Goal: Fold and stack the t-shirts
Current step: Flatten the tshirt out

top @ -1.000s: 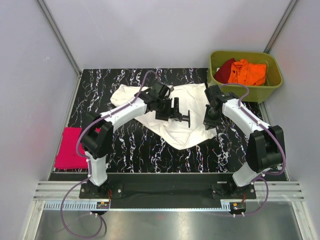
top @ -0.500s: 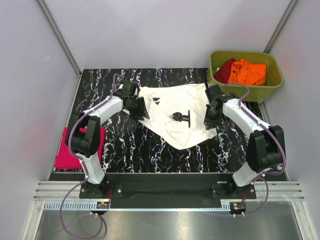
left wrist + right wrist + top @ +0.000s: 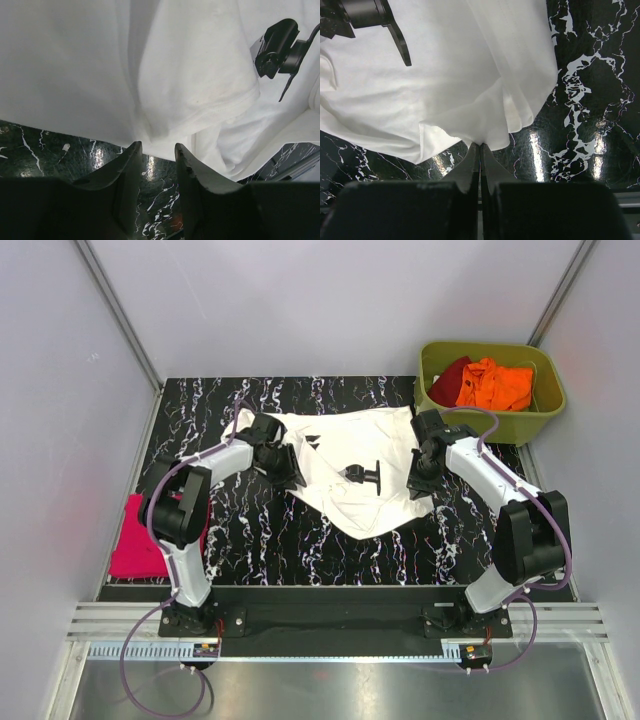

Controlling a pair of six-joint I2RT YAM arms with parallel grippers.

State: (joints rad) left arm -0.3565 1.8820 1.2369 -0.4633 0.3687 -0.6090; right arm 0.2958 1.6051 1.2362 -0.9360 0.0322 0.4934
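The white t-shirt [image 3: 340,445] lies spread on the black marble table [image 3: 250,530], its black chest print [image 3: 365,477] facing up. My left gripper [image 3: 289,471] is at the shirt's left edge. In the left wrist view it [image 3: 156,148] is open, with bare table between the fingers and the shirt's hem [image 3: 175,65] just past the tips. My right gripper [image 3: 418,480] is shut on the shirt's right edge, and its closed tips [image 3: 480,146] pinch a fold of the cloth [image 3: 445,75]. The magenta-pink shirt [image 3: 140,535] lies folded at the table's left edge.
An olive-green tub [image 3: 535,415] stands at the back right and holds the orange shirt [image 3: 497,383] and the dark red shirt [image 3: 450,380]. Grey walls close in the table at the back and sides.
My left arm swung left from over the shirt's middle to its left edge. The shirt's bunched left part now lies flatter. The right arm has not moved.
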